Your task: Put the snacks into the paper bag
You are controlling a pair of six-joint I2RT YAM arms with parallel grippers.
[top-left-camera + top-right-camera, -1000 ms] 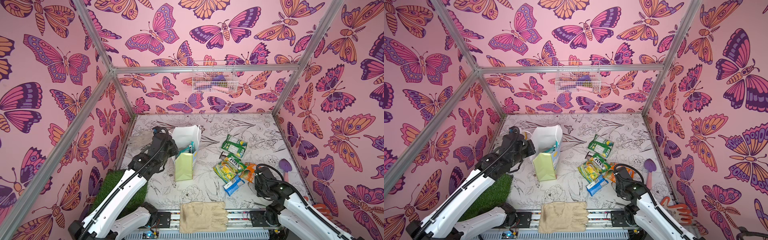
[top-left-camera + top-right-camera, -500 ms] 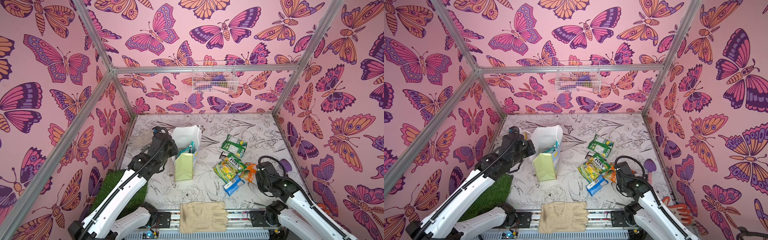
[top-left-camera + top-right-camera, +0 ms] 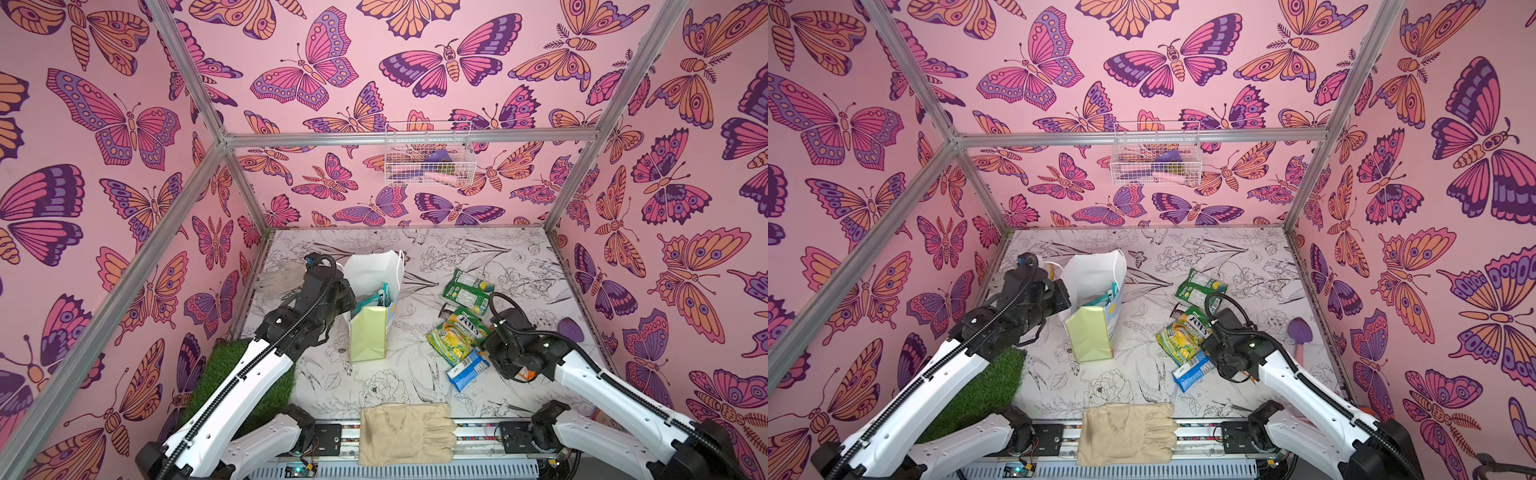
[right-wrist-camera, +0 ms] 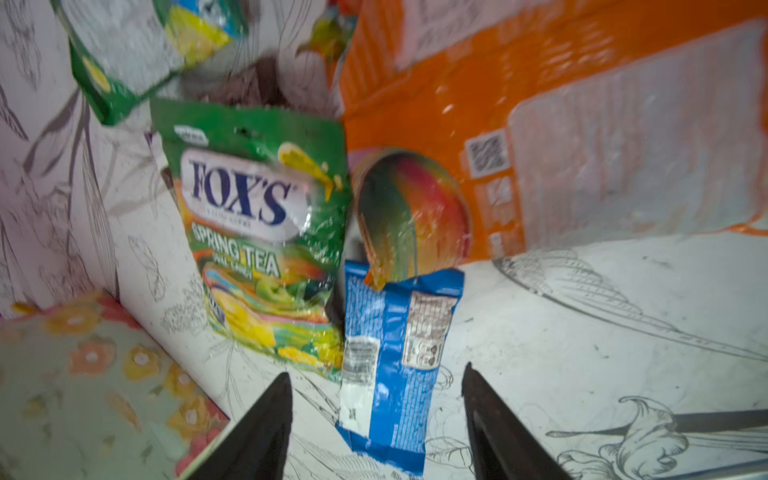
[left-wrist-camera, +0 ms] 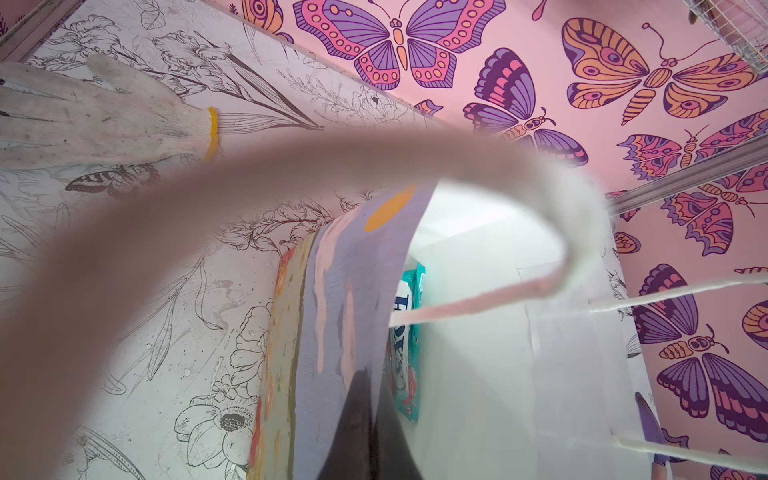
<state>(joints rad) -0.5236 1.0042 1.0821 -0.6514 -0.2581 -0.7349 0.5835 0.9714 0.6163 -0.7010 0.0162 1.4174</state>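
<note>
The paper bag (image 3: 368, 332) (image 3: 1090, 332) stands upright at centre-left with a teal packet (image 3: 376, 297) (image 5: 409, 332) inside it. My left gripper (image 5: 368, 399) is shut on the bag's side wall at its rim. To the right, loose snacks lie on the table: a green packet (image 3: 467, 291), a Fox's packet (image 3: 457, 334) (image 4: 257, 232), a blue packet (image 3: 467, 370) (image 4: 395, 357) and an orange packet (image 4: 540, 104). My right gripper (image 4: 376, 374) hangs open just above the blue packet's near end, one finger on each side, touching nothing. In both top views it hides the orange packet.
A beige glove (image 3: 405, 432) lies over the front rail. A white knit glove (image 5: 104, 120) lies behind the bag at the left wall. There is a grass mat (image 3: 232, 374) at front left and a purple trowel (image 3: 1300, 332) by the right wall. A wire basket (image 3: 428, 162) hangs on the back wall.
My right gripper has moved a little to the left over the snack pile. The left arm and the bag have not moved.
</note>
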